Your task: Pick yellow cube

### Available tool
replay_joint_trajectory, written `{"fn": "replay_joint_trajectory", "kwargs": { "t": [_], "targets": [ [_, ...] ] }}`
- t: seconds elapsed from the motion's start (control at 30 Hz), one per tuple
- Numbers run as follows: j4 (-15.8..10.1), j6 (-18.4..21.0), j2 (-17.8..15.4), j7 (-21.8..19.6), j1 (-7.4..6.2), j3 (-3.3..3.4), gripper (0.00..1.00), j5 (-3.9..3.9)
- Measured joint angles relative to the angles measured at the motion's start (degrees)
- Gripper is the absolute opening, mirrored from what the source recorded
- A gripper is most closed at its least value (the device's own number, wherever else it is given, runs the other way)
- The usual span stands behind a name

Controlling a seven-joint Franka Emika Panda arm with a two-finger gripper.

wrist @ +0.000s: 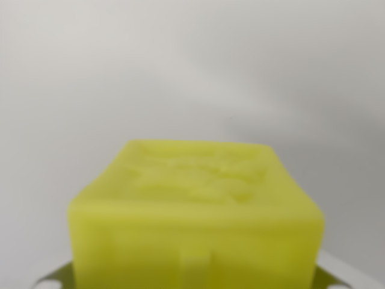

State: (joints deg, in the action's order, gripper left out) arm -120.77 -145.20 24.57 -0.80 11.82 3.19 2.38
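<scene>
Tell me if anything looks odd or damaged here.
Nothing stands out. The cube fills the lower wrist view, whole, with a raised pattern on its top face. The picture is blurred, so fine damage cannot be ruled out.

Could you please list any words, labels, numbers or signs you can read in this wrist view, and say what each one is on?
No text can be read anywhere in this view.
The yellow cube has a raised or embossed pattern on its top face, but it is too blurred to tell whether it is lettering, a logo or only texture.
The pale surface behind it carries no marks.
</scene>
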Motion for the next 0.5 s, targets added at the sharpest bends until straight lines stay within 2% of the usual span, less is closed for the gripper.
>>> {"fn": "replay_joint_trajectory", "kwargs": {
  "t": [0.5],
  "targets": [
    [0.0,4.4,-4.3,-0.4,0.07,-0.01,0.00,-0.58]
  ]
}}
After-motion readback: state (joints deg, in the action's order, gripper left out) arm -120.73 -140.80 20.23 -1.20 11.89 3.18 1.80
